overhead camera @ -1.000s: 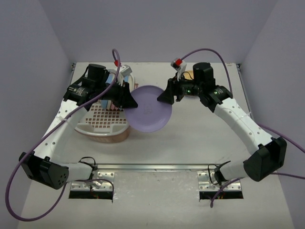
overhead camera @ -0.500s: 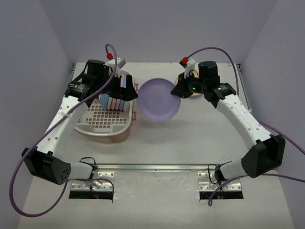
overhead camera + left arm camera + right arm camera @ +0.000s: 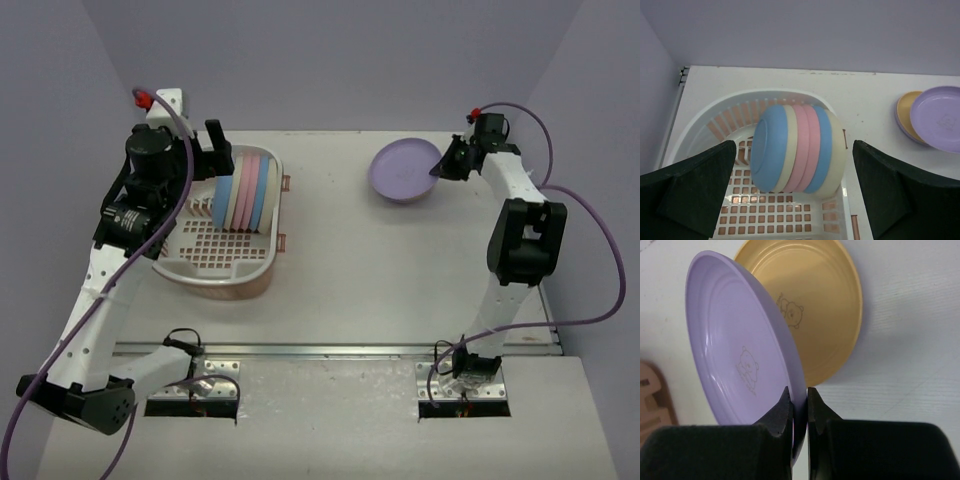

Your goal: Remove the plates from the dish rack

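Plates of round pastel plastic (image 3: 795, 147), blue, cream and pink, stood on edge, packed together in the oval pink-and-white plastic dish rack (image 3: 715, 107) at the left of the white desk (image 3: 380, 270). Their faces overlapped, so their count was hard to make out. The left hand (image 3: 793, 145) hung above them with its fingers spread wide, touching nothing. In the left wrist view only its two dark fingers showed, cut off by the lower edge.

At the upper right of the top view, the right hand (image 3: 799, 392) was pinching the rim of a round lavender plastic plate (image 3: 740, 350). That plate was tilted over a round yellow plastic plate (image 3: 815, 315) lying on top of another lavender plate on the desk. Whether the two touched could not be told. From above, the yellow one was almost wholly hidden beneath the lavender one.
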`<state>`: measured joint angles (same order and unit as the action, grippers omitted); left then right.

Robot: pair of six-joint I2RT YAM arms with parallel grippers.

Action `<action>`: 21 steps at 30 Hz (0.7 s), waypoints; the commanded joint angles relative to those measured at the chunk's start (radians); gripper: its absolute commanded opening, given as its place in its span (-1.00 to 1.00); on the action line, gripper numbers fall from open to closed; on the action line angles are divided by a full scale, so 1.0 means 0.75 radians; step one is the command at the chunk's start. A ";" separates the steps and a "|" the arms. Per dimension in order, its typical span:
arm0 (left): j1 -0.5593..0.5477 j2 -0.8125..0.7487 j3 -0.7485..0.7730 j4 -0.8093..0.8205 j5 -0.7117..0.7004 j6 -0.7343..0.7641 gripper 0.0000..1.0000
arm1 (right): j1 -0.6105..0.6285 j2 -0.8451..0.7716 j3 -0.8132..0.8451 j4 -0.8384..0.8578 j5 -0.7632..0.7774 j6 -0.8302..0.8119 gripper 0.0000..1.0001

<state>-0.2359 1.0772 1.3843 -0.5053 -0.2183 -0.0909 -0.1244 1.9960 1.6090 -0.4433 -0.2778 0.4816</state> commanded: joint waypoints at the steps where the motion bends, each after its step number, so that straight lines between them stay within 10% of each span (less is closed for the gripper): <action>1: 0.010 0.017 -0.091 0.044 -0.123 0.008 1.00 | 0.017 0.091 0.205 0.055 0.002 0.172 -1.00; 12: 0.010 0.031 -0.226 -0.006 -0.179 0.004 1.00 | 0.014 0.366 0.413 0.078 0.036 0.155 -0.56; 17: 0.010 0.038 -0.240 -0.017 -0.193 0.015 1.00 | 0.003 0.348 0.387 0.076 0.042 0.127 0.62; 21: 0.009 0.037 -0.259 -0.012 -0.252 0.064 0.99 | 0.001 0.263 0.377 0.038 0.041 0.072 0.93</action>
<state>-0.2359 1.1141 1.2018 -0.5448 -0.3479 -0.0800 -0.1177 2.2877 1.8687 -0.4272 -0.2559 0.5790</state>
